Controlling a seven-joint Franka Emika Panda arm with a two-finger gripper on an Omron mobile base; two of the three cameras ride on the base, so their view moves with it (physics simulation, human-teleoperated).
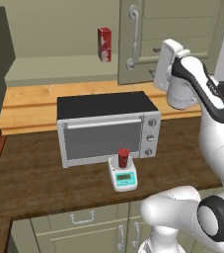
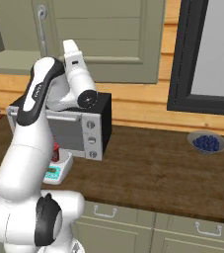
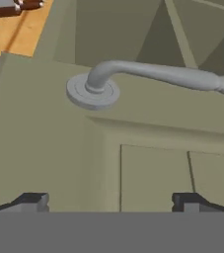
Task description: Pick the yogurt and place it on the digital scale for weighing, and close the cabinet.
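You will find the yogurt point(image 1: 123, 158) already standing upright on the scale point(image 1: 123, 176), low in the middle of the left base view, just in front of the oven point(image 1: 107, 127). In the right base view the yogurt point(image 2: 56, 152) peeks out red at the right edge of the arm, with the scale point(image 2: 57, 169) under it.

Your gripper point(image 3: 111, 201) is spread wide and holds nothing. In the hand view its two tips point(image 3: 31, 201) sit far apart at the bottom of the frame, pointed at the flat face of the cabinet door point(image 3: 44, 148). The handle point(image 3: 153, 74) crosses the upper half of that view, its round mount at upper middle left and the bar running off to the right edge. You cannot tell from this view whether the tips touch the door.

In the left base view the hand is at the upper right, up against the cabinet point(image 1: 182, 29) door beside its handle point(image 1: 133, 34). The door stands ajar, and the carton point(image 1: 104, 44) shows on the shelf to its left, at upper middle of the frame.

At the right of the right base view a bowl point(image 2: 207, 143) of blue berries rests on the counter point(image 2: 148, 168), well apart from the oven point(image 2: 91, 131).
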